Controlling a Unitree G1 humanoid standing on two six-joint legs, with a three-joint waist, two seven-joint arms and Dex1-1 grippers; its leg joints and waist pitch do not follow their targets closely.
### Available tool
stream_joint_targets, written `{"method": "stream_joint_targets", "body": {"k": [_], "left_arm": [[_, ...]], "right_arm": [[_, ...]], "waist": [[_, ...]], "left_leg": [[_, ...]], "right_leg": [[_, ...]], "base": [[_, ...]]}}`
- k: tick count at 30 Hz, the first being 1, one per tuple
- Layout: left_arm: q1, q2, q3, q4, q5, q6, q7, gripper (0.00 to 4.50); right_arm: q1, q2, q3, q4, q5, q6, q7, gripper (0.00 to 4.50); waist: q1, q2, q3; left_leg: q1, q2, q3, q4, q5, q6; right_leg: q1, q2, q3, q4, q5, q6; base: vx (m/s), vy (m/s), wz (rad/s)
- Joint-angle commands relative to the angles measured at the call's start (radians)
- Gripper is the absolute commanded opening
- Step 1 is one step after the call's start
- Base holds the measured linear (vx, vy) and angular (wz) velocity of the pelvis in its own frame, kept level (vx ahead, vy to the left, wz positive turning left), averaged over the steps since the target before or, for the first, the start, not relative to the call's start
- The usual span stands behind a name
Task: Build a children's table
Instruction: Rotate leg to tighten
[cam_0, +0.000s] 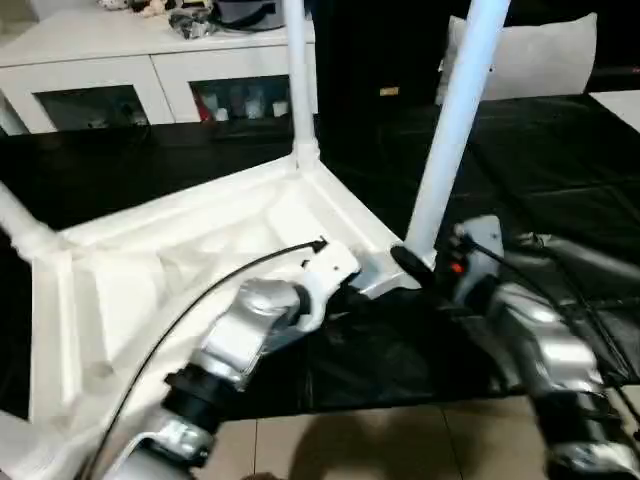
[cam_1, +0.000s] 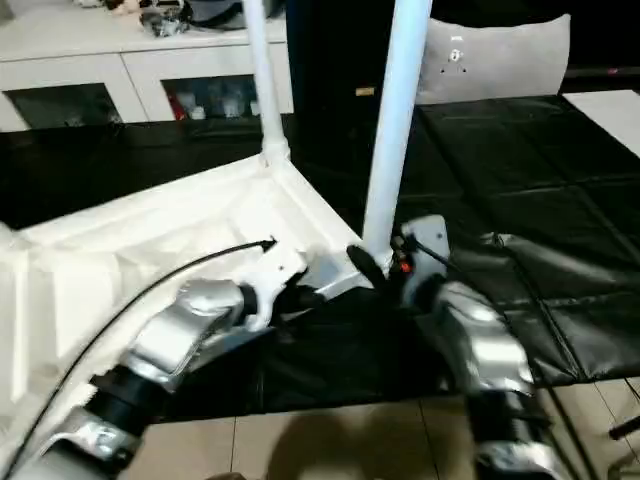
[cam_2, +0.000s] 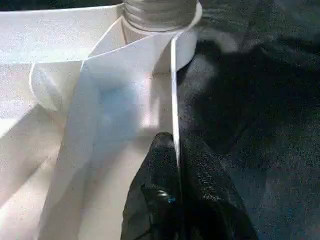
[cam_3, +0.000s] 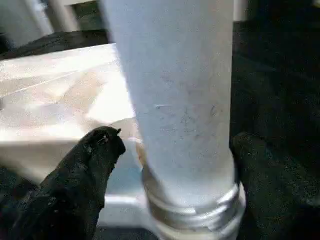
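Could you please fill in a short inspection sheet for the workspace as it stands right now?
Surface: black mat over tiled floor.
Job's things: table top upside down; near-corner leg standing in its socket; far-corner leg upright; another leg upright at the left.
Clutter: nothing seen on the mat.
Grippers: left gripper pinches the table top's rim; right gripper straddles the near-corner leg's base, fingers apart.
Cables: black cable along the left forearm.
Surroundings: white cabinet; grey cushion.

The white table top (cam_1: 150, 250) lies upside down on a black mat (cam_1: 520, 170); white legs stand up from it, among them the near leg (cam_1: 395, 130) and the far leg (cam_1: 258, 80); the right gripper (cam_1: 372, 268) is at the near leg's bottom, at the top's corner.
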Motion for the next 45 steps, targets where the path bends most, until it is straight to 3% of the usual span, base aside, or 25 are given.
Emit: {"method": "stream_joint_targets", "body": {"k": [1,5,7,9,14,21,27,29,34,36,40,42,45], "left_arm": [[-0.006,0.039,-0.023,0.004,-0.001,-0.062,-0.067,0.0],[0.004,0.109,-0.059,-0.01,-0.023,-0.12,-0.198,0.0],[0.01,0.152,-0.087,-0.015,-0.026,-0.161,-0.275,0.0],[0.011,0.189,-0.108,-0.015,-0.023,-0.195,-0.337,0.0],[0.0,0.266,-0.137,-0.01,-0.033,-0.258,-0.478,0.0],[-0.018,0.315,-0.176,-0.003,-0.044,-0.317,-0.603,0.0],[-0.024,0.316,-0.188,0.008,-0.038,-0.344,-0.627,0.0],[-0.025,0.315,-0.191,0.012,-0.043,-0.345,-0.631,0.0],[-0.018,0.314,-0.185,0.011,-0.051,-0.342,-0.633,0.0],[-0.012,0.315,-0.182,0.007,-0.059,-0.332,-0.638,0.0],[0.019,0.299,-0.143,-0.035,-0.106,-0.25,-0.599,0.0],[0.036,0.263,-0.105,-0.072,-0.127,-0.157,-0.516,0.0],[0.043,0.242,-0.088,-0.089,-0.133,-0.112,-0.474,0.0]], "right_arm": [[0.016,-0.061,0.044,-0.064,0.027,-0.005,0.142,4.28],[0.024,-0.155,0.082,-0.092,0.036,-0.034,0.307,4.28],[0.022,-0.197,0.101,-0.092,0.039,-0.057,0.392,4.28],[0.013,-0.224,0.113,-0.082,0.041,-0.064,0.448,3.95],[-0.01,-0.267,0.152,-0.073,0.052,-0.063,0.566,3.6],[-0.028,-0.285,0.203,-0.052,0.052,-0.067,0.686,3.1],[-0.029,-0.287,0.223,-0.063,0.069,-0.06,0.736,2.67],[-0.023,-0.29,0.23,-0.071,0.078,-0.05,0.751,2.29],[-0.01,-0.287,0.227,-0.086,0.094,-0.038,0.761,2.2],[0.002,-0.279,0.213,-0.106,0.132,0.0,0.761,2.03],[0.066,-0.269,0.206,-0.183,0.177,0.065,0.736,1.96],[0.086,-0.211,0.196,-0.191,0.131,0.076,0.593,1.95],[0.08,-0.169,0.188,-0.176,0.092,0.079,0.486,1.95]], "waist": [[0.006,-0.028,-0.051],[0.013,-0.019,-0.055],[0.013,-0.021,-0.054],[0.017,-0.027,-0.053],[0.04,-0.022,-0.054],[0.057,-0.029,-0.055],[0.058,-0.028,-0.057],[0.06,-0.029,-0.057],[0.063,-0.028,-0.059],[0.065,-0.028,-0.059],[0.07,-0.026,-0.059],[0.073,-0.027,-0.056],[0.065,-0.028,-0.05]], "left_leg": [[-0.003,0.07,-0.033,-0.064,-0.154,0.11],[-0.001,0.072,-0.034,-0.058,-0.128,0.125],[-0.001,0.073,-0.031,-0.057,-0.132,0.134],[-0.001,0.073,-0.031,-0.057,-0.133,0.136],[0.008,0.083,-0.03,-0.06,-0.134,0.122],[0.008,0.081,-0.029,-0.059,-0.138,0.11],[0.007,0.081,-0.029,-0.058,-0.126,0.11],[0.007,0.081,-0.03,-0.057,-0.126,0.111],[0.007,0.082,-0.03,-0.057,-0.114,0.11],[0.007,0.081,-0.029,-0.056,-0.111,0.112],[0.007,0.085,-0.03,-0.057,-0.11,0.111],[0.01,0.085,-0.029,-0.06,-0.128,0.098],[0.012,0.078,-0.03,-0.063,-0.168,0.071]], "right_leg": [[0.051,-0.103,0.06,-0.091,-0.294,-0.132],[0.049,-0.104,0.06,-0.084,-0.25,-0.15],[0.048,-0.102,0.06,-0.083,-0.237,-0.157],[0.047,-0.102,0.058,-0.084,-0.257,-0.156],[0.04,-0.102,0.061,-0.078,-0.257,-0.167],[0.042,-0.105,0.063,-0.076,-0.268,-0.167],[0.043,-0.105,0.063,-0.074,-0.257,-0.167],[0.043,-0.105,0.062,-0.074,-0.264,-0.165],[0.043,-0.104,0.062,-0.072,-0.244,-0.17],[0.044,-0.104,0.062,-0.073,-0.244,-0.169],[0.043,-0.104,0.063,-0.07,-0.236,-0.17],[0.041,-0.106,0.064,-0.075,-0.278,-0.164],[0.039,-0.106,0.061,-0.086,-0.371,-0.144]], "base": [[0.0,0.0,0.0],[0.0,0.0,0.0],[0.0,0.0,0.0],[0.0,0.0,0.0],[0.0,0.0,0.0],[0.0,0.0,0.0],[0.0,0.0,0.0],[0.0,0.0,0.0],[0.0,0.0,0.0],[0.0,0.0,0.0],[0.0,0.0,0.0],[0.0,0.0,0.0],[0.0,0.0,0.0]]}}
